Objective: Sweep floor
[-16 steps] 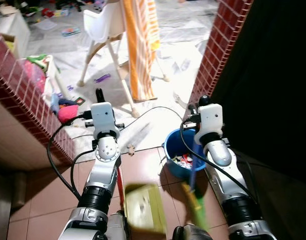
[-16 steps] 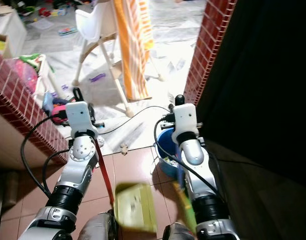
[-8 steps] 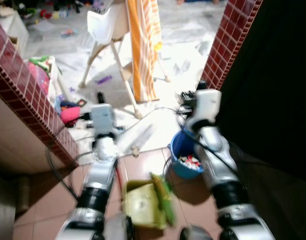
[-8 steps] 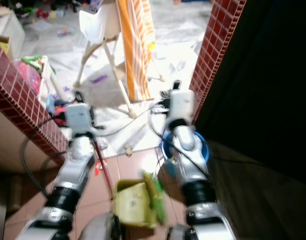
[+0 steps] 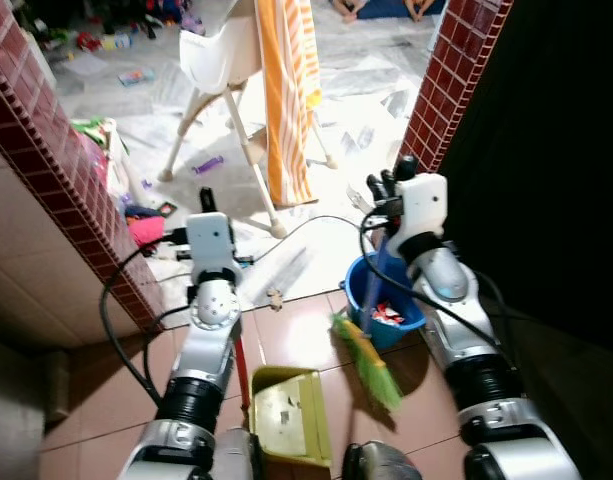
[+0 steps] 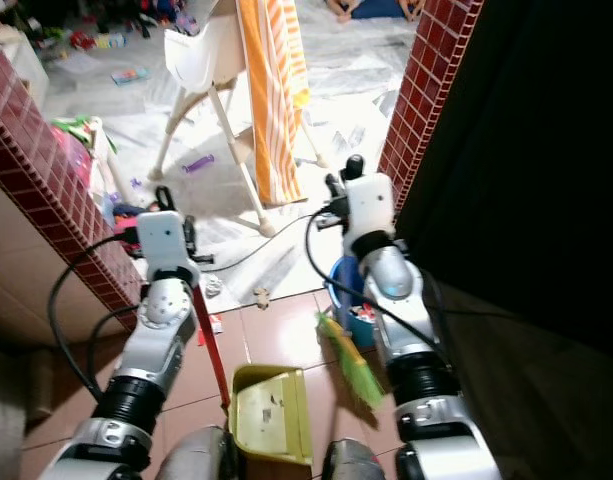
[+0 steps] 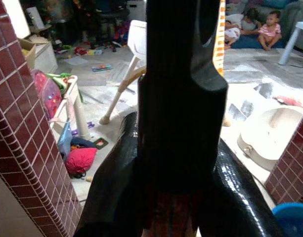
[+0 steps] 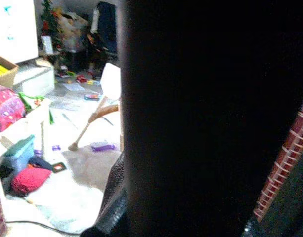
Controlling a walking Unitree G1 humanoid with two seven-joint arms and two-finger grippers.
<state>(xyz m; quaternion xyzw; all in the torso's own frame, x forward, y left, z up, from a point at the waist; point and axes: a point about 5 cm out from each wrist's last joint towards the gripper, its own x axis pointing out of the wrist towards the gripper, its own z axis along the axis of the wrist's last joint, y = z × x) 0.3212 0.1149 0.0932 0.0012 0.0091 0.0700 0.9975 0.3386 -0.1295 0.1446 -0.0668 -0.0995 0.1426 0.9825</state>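
white high chair (image 5: 214, 60), blue bucket (image 5: 358, 296), striped cloth (image 5: 287, 90)

No text, label, brand, number or sign can be read anywhere.

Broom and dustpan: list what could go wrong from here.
1. The broom bristles hang right beside the blue bucket of scraps; a wide stroke could knock it over.
2. A black cable trails across the floor ahead, near the high chair legs; bristles or feet might snag it.
3. The yellow dustpan sits apart from the broom, so debris such as the small bit on the tiles may be swept past it.
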